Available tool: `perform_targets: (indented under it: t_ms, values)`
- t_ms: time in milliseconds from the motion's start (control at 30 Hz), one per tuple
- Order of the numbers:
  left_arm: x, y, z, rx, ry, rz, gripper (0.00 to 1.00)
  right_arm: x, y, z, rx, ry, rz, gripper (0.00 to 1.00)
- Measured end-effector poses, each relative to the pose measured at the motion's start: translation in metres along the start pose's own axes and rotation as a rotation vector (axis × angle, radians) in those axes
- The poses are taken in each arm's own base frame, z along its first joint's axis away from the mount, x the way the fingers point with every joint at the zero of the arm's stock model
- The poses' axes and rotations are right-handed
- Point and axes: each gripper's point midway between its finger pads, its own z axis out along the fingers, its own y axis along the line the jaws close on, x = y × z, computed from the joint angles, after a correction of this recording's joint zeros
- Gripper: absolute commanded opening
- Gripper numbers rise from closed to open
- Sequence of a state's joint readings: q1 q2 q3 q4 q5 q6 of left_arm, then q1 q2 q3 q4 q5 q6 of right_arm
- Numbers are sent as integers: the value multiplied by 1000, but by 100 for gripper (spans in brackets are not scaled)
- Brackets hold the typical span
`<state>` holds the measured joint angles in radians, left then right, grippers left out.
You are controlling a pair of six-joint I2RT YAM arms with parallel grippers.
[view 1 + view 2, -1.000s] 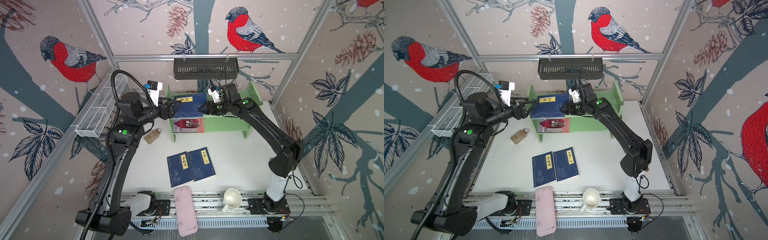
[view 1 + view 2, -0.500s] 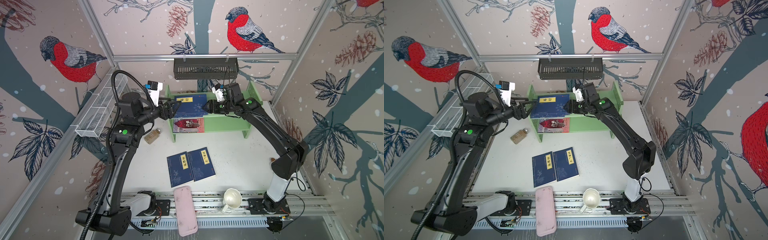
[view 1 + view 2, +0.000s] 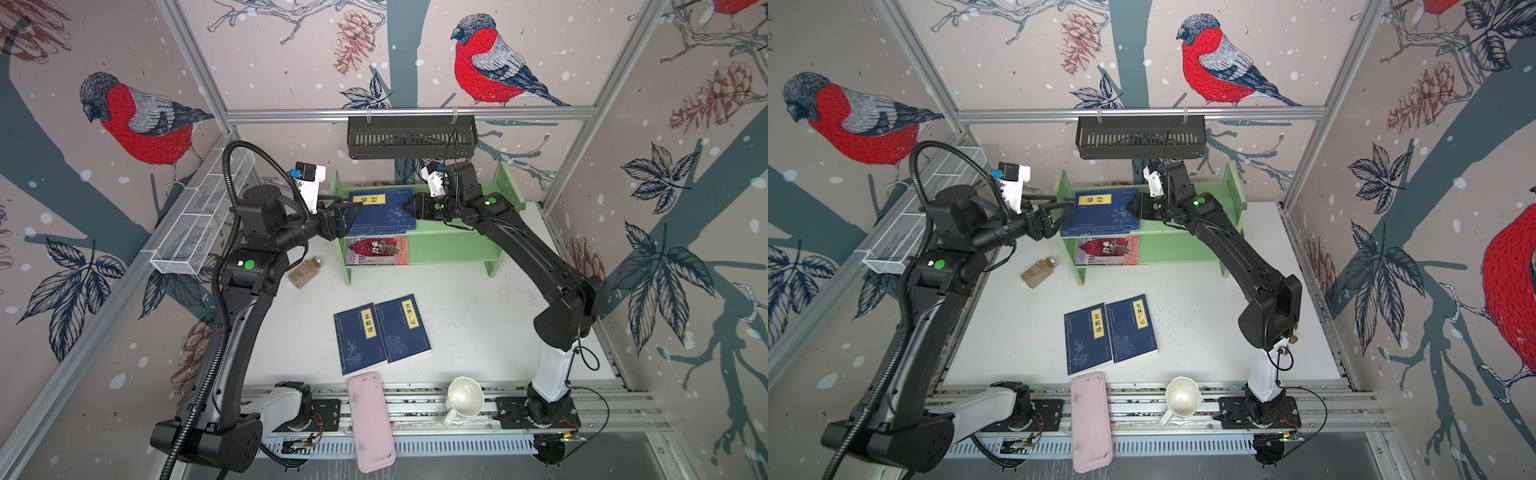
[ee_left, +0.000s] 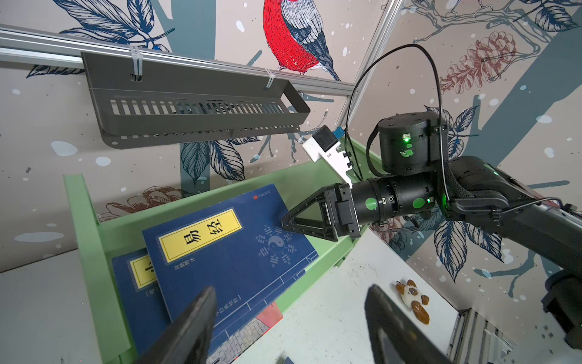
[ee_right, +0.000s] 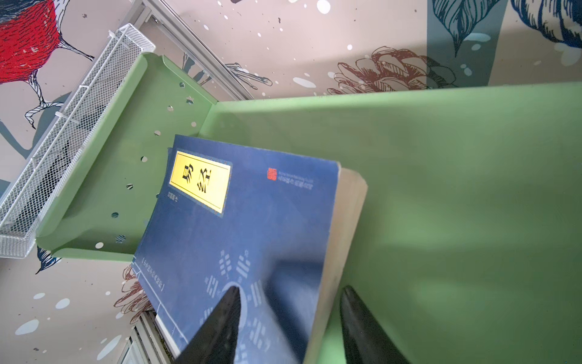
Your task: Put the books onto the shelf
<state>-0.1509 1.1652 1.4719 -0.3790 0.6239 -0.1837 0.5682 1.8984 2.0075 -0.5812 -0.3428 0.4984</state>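
Top views, left to right: left gripper (image 3: 347,212) splayed and empty at one side edge of top navy book (image 3: 384,210), right gripper (image 3: 409,206) likewise unclenched, one tip touching the cover at the opposite edge. Counted three of five on shelf (image 3: 453,245): that book flat on the upper tier between both grippers, atop second navy book (image 4: 135,283), plus red-and-grey book (image 3: 377,250) on the tier beneath them. Judged unfinished: left to shelve, two navy books (image 3: 359,338) flat on counter (image 3: 478,324), well apart from both grippers.

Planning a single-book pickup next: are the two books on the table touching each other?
Touching. Both top views show the left book and the right book lying long edge to long edge, with no table visible between them.
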Motion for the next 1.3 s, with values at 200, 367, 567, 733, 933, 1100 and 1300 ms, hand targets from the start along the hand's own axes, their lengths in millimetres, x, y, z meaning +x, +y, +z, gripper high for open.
perform_targets:
  t_ms: [200, 367, 567, 733, 933, 1100, 1300]
  values:
    - [2, 0, 0, -1, 3, -2, 75, -1, 0, 3, -3, 1, -1, 39]
    - [2, 0, 0, -1, 3, -2, 75, -1, 0, 4, -2, 3, -1, 35]
    - [3, 1, 0, -2, 4, -3, 75, -1, 1, 5, -3, 4, -8, 29]
    - [3, 1, 0, -2, 5, -4, 75, 1, 5, 6, -3, 8, -36, 24]
    - [3, 1, 0, -2, 5, -4, 75, 2, 6, 7, 13, 6, -74, 20]
    - [3, 1, 0, -2, 5, -4, 75, 3, 4, 7, 23, 6, -95, 16]
    - [3, 2, 0, -8, 4, -4, 75, 5, 5, 1, 22, 2, -100, 10]
